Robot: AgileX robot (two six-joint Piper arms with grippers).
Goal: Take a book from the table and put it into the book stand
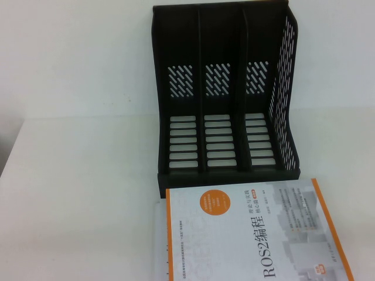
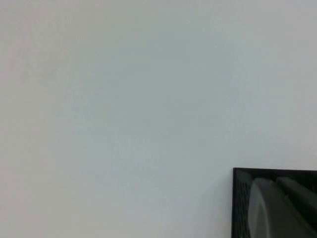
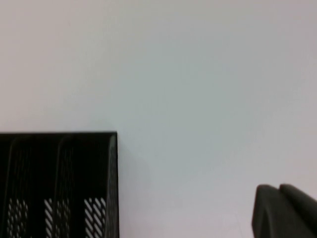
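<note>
Two books lie stacked flat on the white tabletop [image 1: 76,193], just in front of the black book stand [image 1: 225,93], with the top one's far edge almost touching the stand's front lip. The stand has three slots, and none of them shows anything inside.

I can't see either arm from the high camera. The left pincer [image 2: 280,208] shows only as a gray blur in its own wrist camera, near a corner of the stand. The right pincer [image 3: 285,210] is a dark lump in its wrist camera, off to the side of the stand. Both are closed, and I see nothing held.

I think nothing has started yet. To do it well, I would grab the top book by a free edge, tip it up straight, and line it up with one slot before sliding it in.
</note>
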